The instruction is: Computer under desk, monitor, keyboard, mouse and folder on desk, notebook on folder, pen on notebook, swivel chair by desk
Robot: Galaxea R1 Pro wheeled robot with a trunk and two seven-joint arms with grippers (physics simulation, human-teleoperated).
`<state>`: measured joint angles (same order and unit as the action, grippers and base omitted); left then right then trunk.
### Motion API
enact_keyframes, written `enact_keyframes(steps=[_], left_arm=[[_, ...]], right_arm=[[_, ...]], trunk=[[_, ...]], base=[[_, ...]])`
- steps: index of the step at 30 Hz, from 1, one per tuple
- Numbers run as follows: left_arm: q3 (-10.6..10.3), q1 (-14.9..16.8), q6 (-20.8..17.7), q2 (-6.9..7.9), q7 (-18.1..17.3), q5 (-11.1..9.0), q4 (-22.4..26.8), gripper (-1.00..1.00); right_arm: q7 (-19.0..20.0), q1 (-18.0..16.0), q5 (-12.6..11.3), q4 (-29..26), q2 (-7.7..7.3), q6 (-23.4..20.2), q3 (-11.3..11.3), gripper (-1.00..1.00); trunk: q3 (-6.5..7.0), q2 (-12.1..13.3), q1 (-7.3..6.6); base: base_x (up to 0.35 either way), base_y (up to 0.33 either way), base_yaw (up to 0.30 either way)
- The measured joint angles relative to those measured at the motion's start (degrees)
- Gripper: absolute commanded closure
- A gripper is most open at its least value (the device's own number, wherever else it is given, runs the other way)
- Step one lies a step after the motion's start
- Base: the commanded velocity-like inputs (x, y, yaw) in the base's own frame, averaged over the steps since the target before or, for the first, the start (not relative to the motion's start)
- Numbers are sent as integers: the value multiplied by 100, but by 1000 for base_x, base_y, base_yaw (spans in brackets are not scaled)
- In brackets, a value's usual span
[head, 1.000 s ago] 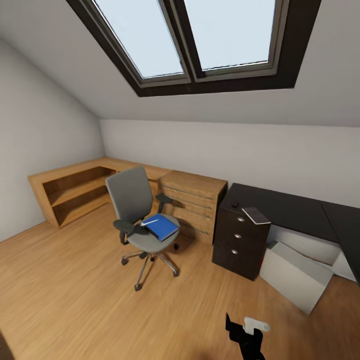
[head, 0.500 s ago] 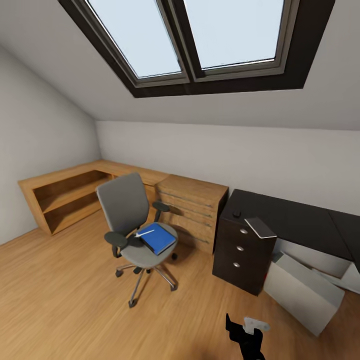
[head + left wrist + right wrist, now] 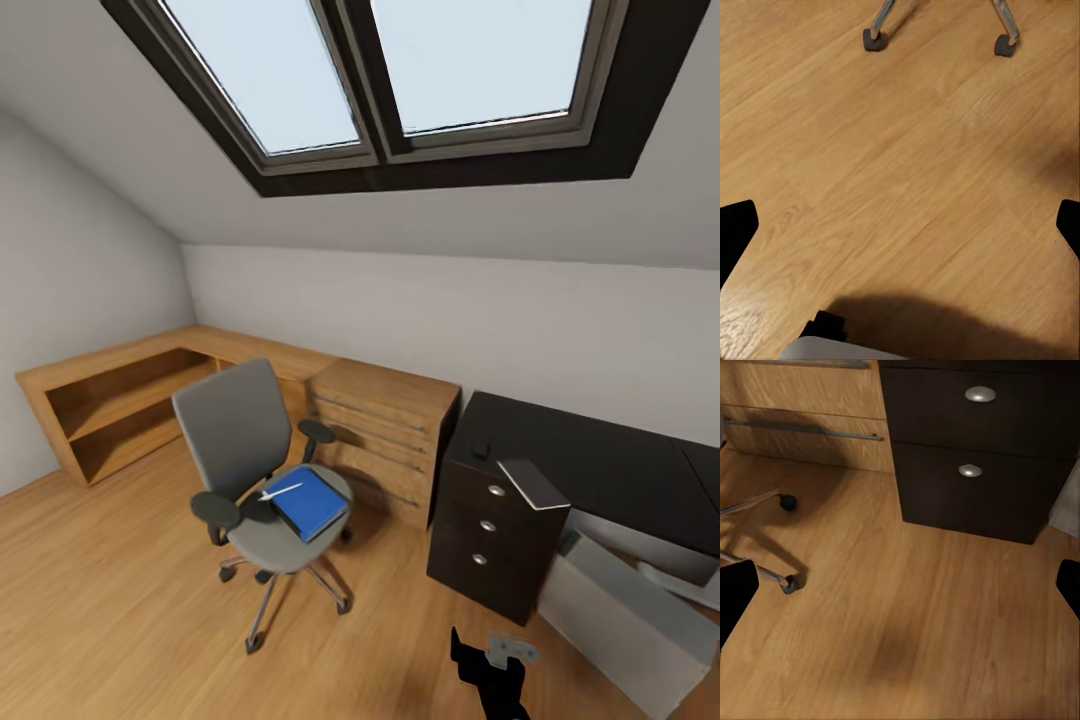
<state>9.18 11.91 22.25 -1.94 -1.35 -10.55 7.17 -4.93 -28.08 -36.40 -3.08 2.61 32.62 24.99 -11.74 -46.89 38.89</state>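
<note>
The grey swivel chair (image 3: 250, 460) stands on the wood floor left of the desk (image 3: 600, 460). On its seat lies the blue folder (image 3: 310, 503), and the white pen (image 3: 281, 491) rests on the folder's left corner. The notebook (image 3: 533, 483) lies on the desk's front corner above the drawer unit (image 3: 488, 535), with the small black mouse (image 3: 481, 445) behind it. The light-grey computer (image 3: 625, 620) sits tilted on the floor under the desk. Both my left gripper (image 3: 900, 229) and right gripper (image 3: 900, 589) hang open over bare floor. The monitor and keyboard are out of view.
A light-wood drawer chest (image 3: 385, 440) stands between chair and desk, and a low wooden shelf unit (image 3: 110, 400) runs along the left wall. The chair's castors (image 3: 876, 39) lie ahead of the left gripper. The black drawers (image 3: 975, 472) face the right gripper.
The whole view has shifted: the camera has moved closer, so chair, chest and desk look larger and lower. Nothing in the room has moved, and both grippers remain open.
</note>
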Motion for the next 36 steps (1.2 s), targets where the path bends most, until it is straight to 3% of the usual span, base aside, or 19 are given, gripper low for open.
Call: enact_keyframes(steps=[4, 22, 36], left_arm=[[-1, 0, 0, 7, 0, 1, -4, -100], [-2, 0, -5, 11, 2, -2, -13, -100], [2, 0, -8, 30, 15, 6, -20, -100]], right_arm=[[0, 0, 2, 0, 1, 0, 1, -100], [0, 0, 16, 0, 2, 0, 2, -100], [0, 0, 14, 0, -4, -6, 1, -100]], trunk=[[72, 161, -88], [73, 163, -85], [73, 163, -85]], base=[[336, -1, 0], [84, -4, 0], [1, -198, 0]])
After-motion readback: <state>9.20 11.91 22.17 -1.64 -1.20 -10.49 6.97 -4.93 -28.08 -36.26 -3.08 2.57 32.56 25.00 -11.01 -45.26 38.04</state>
